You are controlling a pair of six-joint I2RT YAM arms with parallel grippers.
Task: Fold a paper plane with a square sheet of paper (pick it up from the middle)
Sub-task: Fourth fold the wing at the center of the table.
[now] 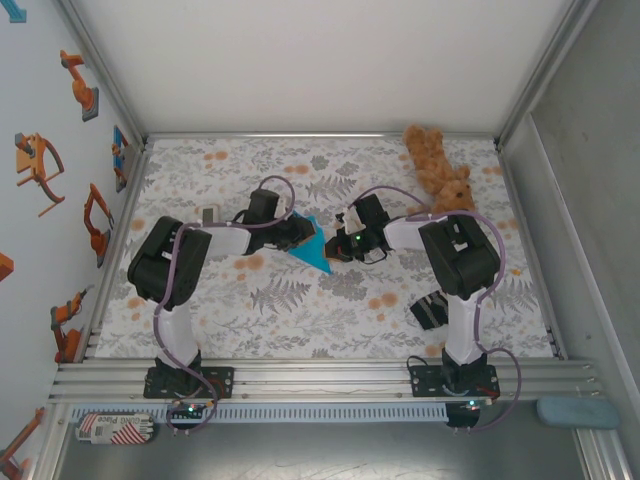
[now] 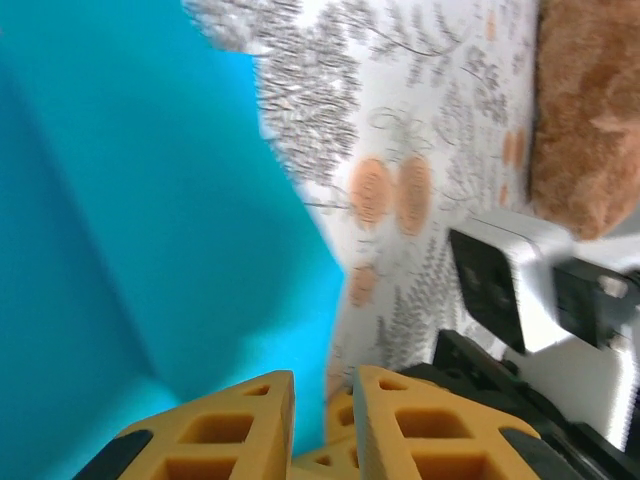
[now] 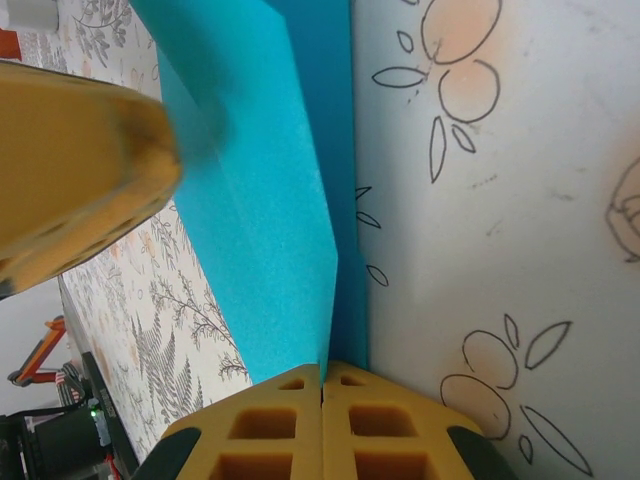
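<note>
Right end effector (image 3: 322, 378), seemingly on paper (image 3: 260, 200)

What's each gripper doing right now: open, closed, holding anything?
Left gripper: narrow gap, at the edge of the blue paper; grip cannot be told.
Right gripper: closed on the blue paper.

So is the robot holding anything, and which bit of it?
The right end effector pinches the blue paper by a folded edge; left end effector: cannot tell.

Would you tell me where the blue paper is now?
In the top view, the blue paper sits centrally between the left gripper and the right gripper, which pinches it.
</note>
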